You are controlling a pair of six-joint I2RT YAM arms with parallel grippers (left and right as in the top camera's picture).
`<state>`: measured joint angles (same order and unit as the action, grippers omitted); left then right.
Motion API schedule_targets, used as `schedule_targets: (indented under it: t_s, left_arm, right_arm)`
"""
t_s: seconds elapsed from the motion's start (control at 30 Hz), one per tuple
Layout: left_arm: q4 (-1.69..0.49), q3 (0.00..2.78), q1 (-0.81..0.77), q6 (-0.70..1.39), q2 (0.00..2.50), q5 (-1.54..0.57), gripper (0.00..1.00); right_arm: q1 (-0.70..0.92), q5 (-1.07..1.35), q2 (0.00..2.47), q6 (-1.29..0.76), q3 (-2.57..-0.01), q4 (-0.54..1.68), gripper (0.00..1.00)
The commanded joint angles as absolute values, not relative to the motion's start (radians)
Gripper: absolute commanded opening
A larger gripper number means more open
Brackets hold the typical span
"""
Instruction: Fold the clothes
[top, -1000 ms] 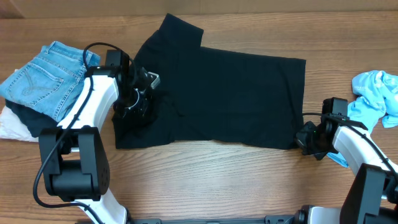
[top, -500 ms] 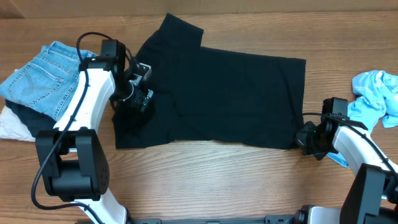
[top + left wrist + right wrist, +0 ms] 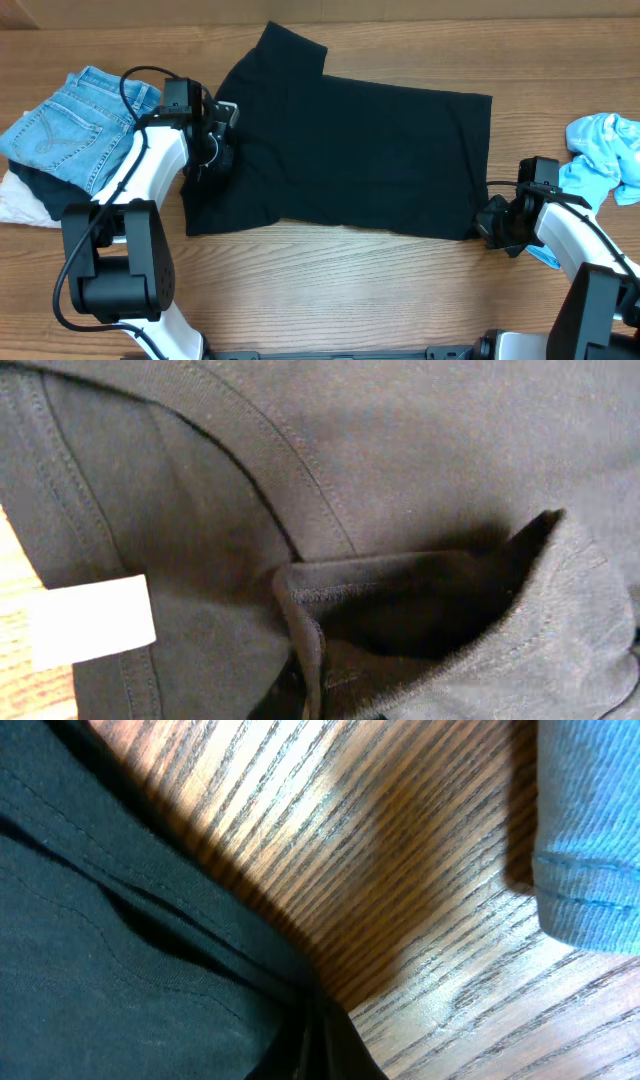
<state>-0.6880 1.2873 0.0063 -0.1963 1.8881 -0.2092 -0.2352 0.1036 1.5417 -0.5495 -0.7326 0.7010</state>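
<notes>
- The left tool (image 3: 217, 157) sits on the neck end of the black T-shirt (image 3: 350, 150). Its fingers are hidden from above by its own body, and the left wrist view shows mostly cloth.
- In that wrist view a fold of the T-shirt's collar ribbing (image 3: 300, 630) rises in a bunch toward the bottom edge. The white tag (image 3: 92, 620) lies flat just left of the fold.
- The left tool is closed tight, and the bunched fold appears pinched in it.
- The right tool (image 3: 488, 222) is at the T-shirt's lower right corner. Its fingers are cut off at the bottom of the right wrist view, where the shirt's hem (image 3: 150, 920) narrows to a point.
- The right tool is also closed narrow on that corner of the hem.
- The T-shirt lies spread across the middle of the desk (image 3: 350, 290), one sleeve pointing to the far edge. The near sleeve is hard to make out under the left arm.
- Left of the T-shirt, blue jeans (image 3: 70, 125) rest on a dark garment (image 3: 40, 190) and a white cloth (image 3: 20, 205), both mostly covered.
- Right of the T-shirt, a light blue cloth (image 3: 605, 150) lies bunched, cut off by the picture's edge, close to the right arm.
- Bare wood runs along the T-shirt's near hem and beyond its far edge.
</notes>
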Motion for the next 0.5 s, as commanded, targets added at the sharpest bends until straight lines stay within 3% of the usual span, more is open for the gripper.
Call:
schedule_targets:
  t_s: [0.0, 0.03, 0.07, 0.3, 0.47]
  left_arm:
    - [-0.686, 1.353, -0.001, -0.121, 1.892, -0.218, 0.39]
    - [-0.694, 1.365, -0.001, -0.120, 1.892, -0.212, 0.56]
    - [-0.703, 1.374, -0.001, -0.106, 1.892, -0.194, 0.65]
    - [-0.974, 1.439, 0.010, 0.049, 1.892, -0.130, 0.71]
    - [-1.168, 1.380, 0.059, 0.258, 1.892, -0.132, 0.63]
  right_arm:
    - [-0.245, 0.047, 1.549, -0.554, -0.722, 0.710, 0.04]
    - [-0.245, 0.047, 1.549, -0.554, -0.722, 0.710, 0.04]
    - [-0.245, 0.047, 1.549, -0.554, -0.722, 0.712, 0.04]
    - [-0.245, 0.047, 1.549, -0.554, -0.722, 0.714, 0.04]
    - [-0.245, 0.088, 1.549, -0.554, -0.722, 0.700, 0.05]
